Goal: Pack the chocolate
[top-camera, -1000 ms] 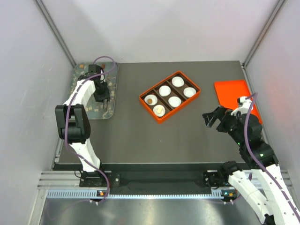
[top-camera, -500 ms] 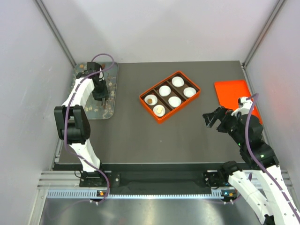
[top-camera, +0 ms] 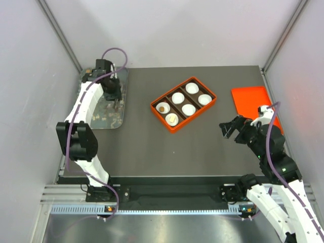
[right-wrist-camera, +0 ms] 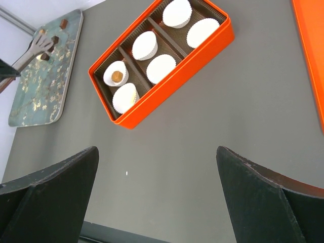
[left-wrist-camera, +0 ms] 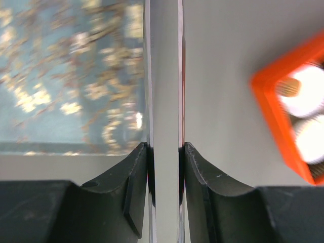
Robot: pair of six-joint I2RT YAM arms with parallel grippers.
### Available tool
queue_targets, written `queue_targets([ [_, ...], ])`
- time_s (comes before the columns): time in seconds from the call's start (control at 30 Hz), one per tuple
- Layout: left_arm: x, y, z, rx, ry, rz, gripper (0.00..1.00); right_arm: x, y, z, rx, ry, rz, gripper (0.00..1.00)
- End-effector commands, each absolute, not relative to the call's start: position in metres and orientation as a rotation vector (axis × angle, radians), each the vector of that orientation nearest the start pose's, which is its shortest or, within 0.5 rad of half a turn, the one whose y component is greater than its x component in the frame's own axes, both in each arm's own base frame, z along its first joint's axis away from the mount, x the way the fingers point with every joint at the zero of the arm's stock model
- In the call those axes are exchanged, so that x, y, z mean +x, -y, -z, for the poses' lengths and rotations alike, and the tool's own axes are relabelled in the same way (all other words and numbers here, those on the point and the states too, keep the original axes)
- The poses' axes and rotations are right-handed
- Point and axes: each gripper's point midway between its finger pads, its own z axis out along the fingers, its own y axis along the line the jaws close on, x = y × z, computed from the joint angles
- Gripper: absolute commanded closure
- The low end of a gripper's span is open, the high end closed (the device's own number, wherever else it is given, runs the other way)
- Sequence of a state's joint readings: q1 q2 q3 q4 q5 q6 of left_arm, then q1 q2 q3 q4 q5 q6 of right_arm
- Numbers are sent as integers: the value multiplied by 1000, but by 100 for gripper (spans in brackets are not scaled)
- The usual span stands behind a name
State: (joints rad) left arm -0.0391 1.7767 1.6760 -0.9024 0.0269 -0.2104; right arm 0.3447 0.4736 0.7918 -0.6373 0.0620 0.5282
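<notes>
My left gripper (left-wrist-camera: 164,147) is shut on thin metal tongs (left-wrist-camera: 164,76), whose two blades run between the pads and out of the top of the left wrist view. From above, it (top-camera: 115,96) hangs over the patterned tray (top-camera: 101,119). In the right wrist view the tongs (right-wrist-camera: 38,46) reach over dark chocolate pieces (right-wrist-camera: 54,39) on the tray's far end; I cannot tell whether they hold one. The orange box (top-camera: 157,104) holds white paper cups; one has a brown chocolate (right-wrist-camera: 117,76), another a tan one (top-camera: 172,119). My right gripper (right-wrist-camera: 157,149) is open and holds nothing, right of the box.
An orange lid (top-camera: 255,104) lies flat at the table's right edge, just beyond my right gripper (top-camera: 228,126). Grey walls close in the table on three sides. The tray (right-wrist-camera: 30,109) sits against the left edge.
My left arm has swung toward the tray's far end, carrying the tongs along. The right arm and the box have not moved.
</notes>
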Motion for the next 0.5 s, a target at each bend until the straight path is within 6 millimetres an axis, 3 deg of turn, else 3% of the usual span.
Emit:
queue_targets([
  [0.0,419,93,-230,-26,-2454,272,65,205,-87,-270,219,-1871,-560,0],
  [0.07,418,118,-238,35,-2434,298,65,205,-87,-270,218,-1873,-561,0],
  [0.1,413,143,-239,88,-2435,333,65,205,-87,-270,218,-1873,-563,0],
  [0.27,403,226,-246,277,-2387,480,65,205,-87,-270,221,-1876,-559,0],
  [0.33,404,242,-248,315,-2365,495,66,205,-86,-271,220,-1875,-557,0],
  [0.47,402,273,-230,401,-2392,520,66,206,-85,-270,223,-1879,-549,0],
])
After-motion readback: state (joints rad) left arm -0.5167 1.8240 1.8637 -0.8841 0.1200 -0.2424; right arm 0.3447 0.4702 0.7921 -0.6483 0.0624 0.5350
